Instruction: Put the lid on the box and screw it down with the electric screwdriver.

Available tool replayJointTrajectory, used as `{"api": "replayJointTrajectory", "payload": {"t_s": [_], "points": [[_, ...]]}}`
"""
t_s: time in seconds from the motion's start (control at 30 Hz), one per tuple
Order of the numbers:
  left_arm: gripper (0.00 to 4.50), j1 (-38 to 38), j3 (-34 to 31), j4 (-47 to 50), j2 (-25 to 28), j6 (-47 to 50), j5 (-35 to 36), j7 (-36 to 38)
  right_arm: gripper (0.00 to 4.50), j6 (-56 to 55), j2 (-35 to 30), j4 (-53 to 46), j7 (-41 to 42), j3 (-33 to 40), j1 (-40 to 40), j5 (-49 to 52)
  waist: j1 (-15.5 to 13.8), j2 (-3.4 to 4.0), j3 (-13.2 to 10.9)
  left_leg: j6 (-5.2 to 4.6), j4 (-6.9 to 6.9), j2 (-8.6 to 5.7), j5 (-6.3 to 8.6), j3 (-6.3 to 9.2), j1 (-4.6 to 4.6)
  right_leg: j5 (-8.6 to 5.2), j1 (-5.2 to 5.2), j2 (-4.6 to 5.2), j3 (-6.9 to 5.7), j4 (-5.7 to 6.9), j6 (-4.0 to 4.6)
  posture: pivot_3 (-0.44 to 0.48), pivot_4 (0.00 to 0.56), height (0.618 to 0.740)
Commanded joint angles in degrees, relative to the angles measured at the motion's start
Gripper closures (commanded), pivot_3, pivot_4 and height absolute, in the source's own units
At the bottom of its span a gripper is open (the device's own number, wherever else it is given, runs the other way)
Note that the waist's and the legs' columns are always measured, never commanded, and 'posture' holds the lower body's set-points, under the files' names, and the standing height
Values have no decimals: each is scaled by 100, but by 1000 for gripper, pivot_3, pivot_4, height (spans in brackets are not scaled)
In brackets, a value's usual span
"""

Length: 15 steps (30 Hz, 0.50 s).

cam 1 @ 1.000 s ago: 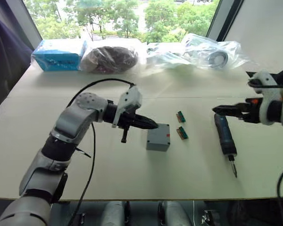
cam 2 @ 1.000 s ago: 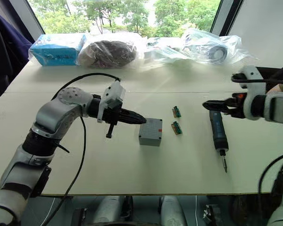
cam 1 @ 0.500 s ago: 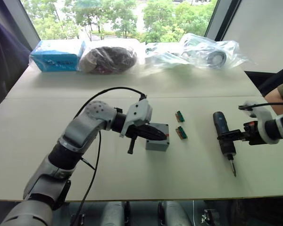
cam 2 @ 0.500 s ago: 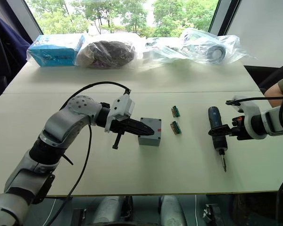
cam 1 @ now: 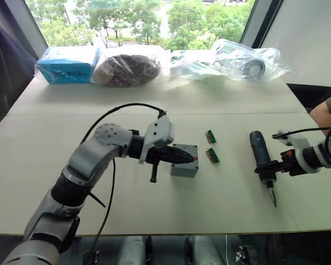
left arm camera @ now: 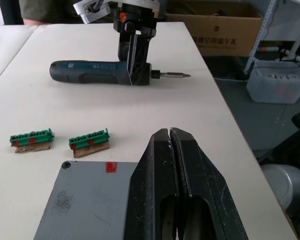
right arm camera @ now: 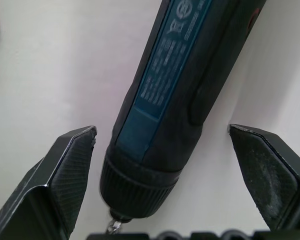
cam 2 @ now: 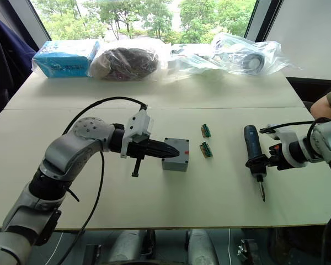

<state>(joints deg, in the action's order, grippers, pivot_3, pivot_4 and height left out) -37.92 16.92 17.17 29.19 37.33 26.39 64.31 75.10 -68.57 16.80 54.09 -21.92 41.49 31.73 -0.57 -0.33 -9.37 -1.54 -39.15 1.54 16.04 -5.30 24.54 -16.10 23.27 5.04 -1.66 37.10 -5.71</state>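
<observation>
Right gripper (cam 2: pixel 259 162) straddles electric screwdriver (cam 2: pixel 253 150), fingers (right arm camera: pixel 65 170) wide apart, one each side of body near bit end, neither touching yet. Screwdriver lies flat on table (cam 2: pixel 220 199), bit toward near edge. Before you close, centre body between pads; grip thick barrel, not collar, so it won't roll. Left gripper (cam 1: pixel 188 157) has fingers pressed together, hovering over box (cam 1: pixel 185 163) with lid (left arm camera: pixel 85 200) seated. Green connectors (cam 1: pixel 212 147) lie between box and tool; keep clear.
</observation>
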Motion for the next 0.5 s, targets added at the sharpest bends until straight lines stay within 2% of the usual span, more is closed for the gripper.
{"api": "replayJointTrajectory", "payload": {"t_s": [0.03, 0.13, 0.2, 0.33, 0.5], "points": [[4500, 76, -148, 291, 19, 79, 190, -63, 1001, -385, 64, 366, 506, -332, 259, -538, 0, 0, 0, 0, 0, 0, 0, 0, 0, 0, 0, 0, 0, 0, 0, 0, 150, 740], [4500, 83, -168, 277, 8, 98, 182, -153, 2137, -439, 188, 538, 793, -539, 411, -821, -4, 0, 0, 2, 0, 0, -1, 0, -1, 0, -1, 0, 0, 1, 0, 0, 150, 740], [4500, 78, -199, 233, 21, 93, 158, -192, 2654, -444, 222, 530, 910, -622, 414, -988, 0, -1, 0, 4, -1, 2, -2, 0, -1, 0, -1, -1, -1, 0, 0, 0, 150, 740], [4500, 74, -260, 123, 76, 76, 148, -209, 2656, -429, 330, 680, 980, -534, 449, -1271, -4, -1, 0, 9, -1, 1, -5, 1, -2, 0, -4, -1, -2, 1, 0, 0, 150, 740], [4500, -102, -441, -621, 280, -181, -49, -94, 2656, -1197, 722, 1959, 456, 369, 1666, -1603, 67, 6, -4, 14, -7, 1, -8, -11, -10, 3, -8, 1, 2, 1, 1, 0, 150, 740]]}}
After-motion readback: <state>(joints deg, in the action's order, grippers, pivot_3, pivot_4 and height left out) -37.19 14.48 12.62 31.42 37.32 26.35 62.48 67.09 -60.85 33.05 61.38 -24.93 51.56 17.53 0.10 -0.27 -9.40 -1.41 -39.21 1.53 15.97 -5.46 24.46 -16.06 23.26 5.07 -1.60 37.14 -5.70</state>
